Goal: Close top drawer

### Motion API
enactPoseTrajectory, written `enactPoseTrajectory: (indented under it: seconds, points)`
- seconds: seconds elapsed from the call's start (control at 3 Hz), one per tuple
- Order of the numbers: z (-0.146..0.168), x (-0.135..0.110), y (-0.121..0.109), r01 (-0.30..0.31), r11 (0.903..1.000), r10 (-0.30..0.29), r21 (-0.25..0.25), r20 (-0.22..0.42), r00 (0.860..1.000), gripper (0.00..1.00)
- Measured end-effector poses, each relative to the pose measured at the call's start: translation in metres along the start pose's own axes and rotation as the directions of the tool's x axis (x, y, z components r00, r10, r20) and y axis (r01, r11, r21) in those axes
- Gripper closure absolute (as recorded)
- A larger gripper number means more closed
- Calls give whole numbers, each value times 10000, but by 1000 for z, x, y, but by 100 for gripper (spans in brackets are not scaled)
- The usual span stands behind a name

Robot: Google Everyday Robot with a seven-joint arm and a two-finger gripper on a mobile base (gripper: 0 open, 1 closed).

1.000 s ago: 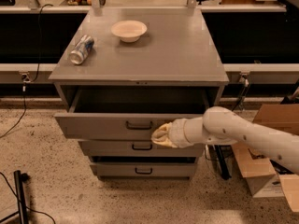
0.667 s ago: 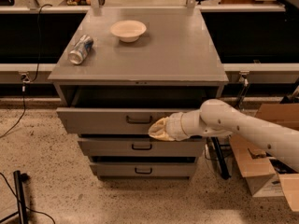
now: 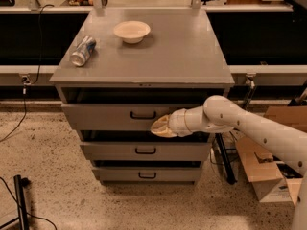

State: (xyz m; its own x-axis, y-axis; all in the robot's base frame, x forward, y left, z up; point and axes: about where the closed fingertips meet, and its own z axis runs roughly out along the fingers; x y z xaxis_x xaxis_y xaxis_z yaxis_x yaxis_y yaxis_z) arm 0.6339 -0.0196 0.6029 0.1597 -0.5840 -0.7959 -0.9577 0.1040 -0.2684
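Cabinet [image 3: 144,61]: you face a grey cabinet with a flat top, standing on a speckled floor.
Top drawer [image 3: 105,117]: it sits right under the cabinet top and is pulled out partway. A dark strip of its inside shows above the front.
Arm [image 3: 249,128]: your white arm reaches in from the right, across the cabinet's right edge.
Gripper [image 3: 158,127]: its tip lies at the lower edge of the top drawer's front, just right of the black handle [image 3: 143,115], and seems to touch the front. It is closed.
Step in hand: judged from this, you are mid-push, with the close not yet done.
Next move: push straight in toward the cabinet, square to the front. The contact is off-centre and low, so watch for the tip slipping under the edge into the gap above the middle drawer [image 3: 110,151].
Drawers: three, namely the top, the middle and the bottom drawer [image 3: 115,175].
Handles: three, one at the centre of each front.
On top: one pale bowl [image 3: 131,31] and one can [image 3: 83,51] lying on its side, well apart.
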Motion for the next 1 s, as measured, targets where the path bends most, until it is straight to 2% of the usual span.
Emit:
enactPoseTrajectory:
  seconds: [0.67, 1.0]
  points:
    - [-1, 3, -1, -57, 9999, 57, 85, -28, 10000, 100]
    - [-10, -5, 16, 117, 9999, -117, 57, -30, 9999, 100]
